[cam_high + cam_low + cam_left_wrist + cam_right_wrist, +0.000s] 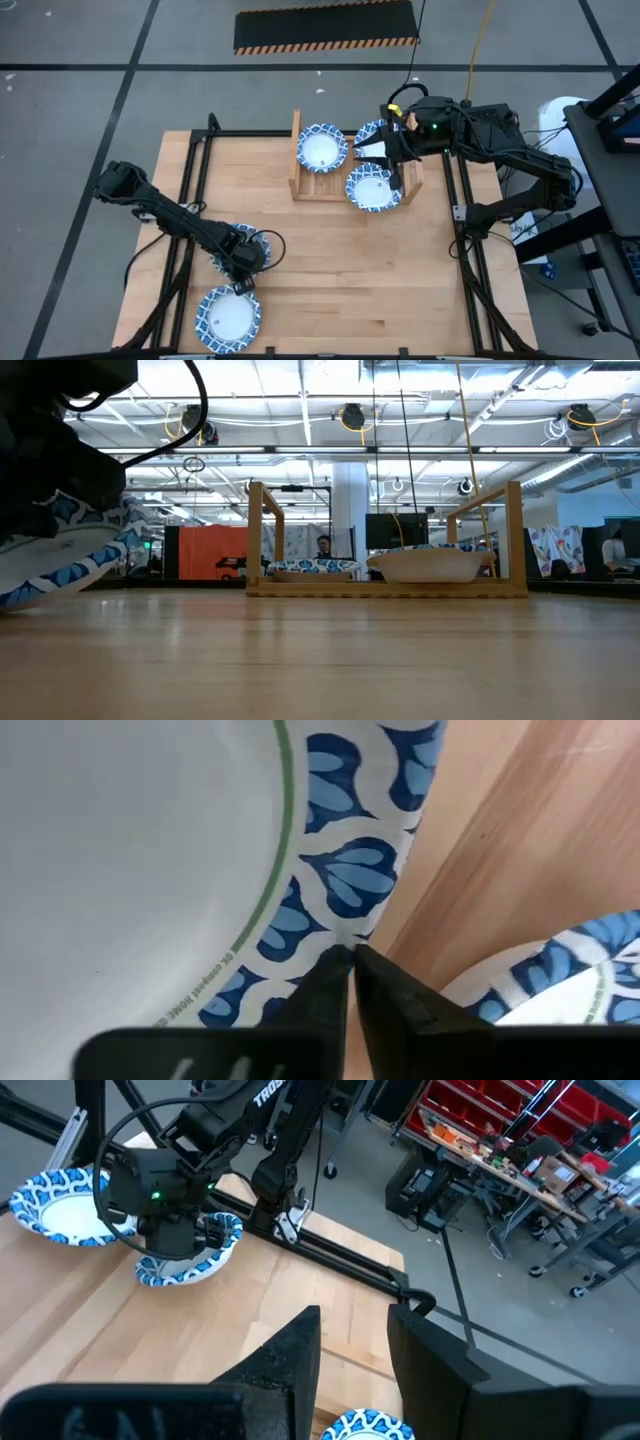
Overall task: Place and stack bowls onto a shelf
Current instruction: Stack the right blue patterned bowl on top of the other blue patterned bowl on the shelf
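Two dark fingers (335,985) of our left gripper (350,958) pinch a bowl's (340,880) glossy blue-patterned rim; our right gripper (352,1330) hangs parted.

Left claw (350,960) pinches a bowl's (340,880) patterned rim

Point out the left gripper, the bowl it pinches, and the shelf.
left gripper (350,960): left wrist view, between its fingertips.
pinched bowl (345,880): left wrist view, on the blue patterned rim.
shelf (515,535): low view, on one upright side board.
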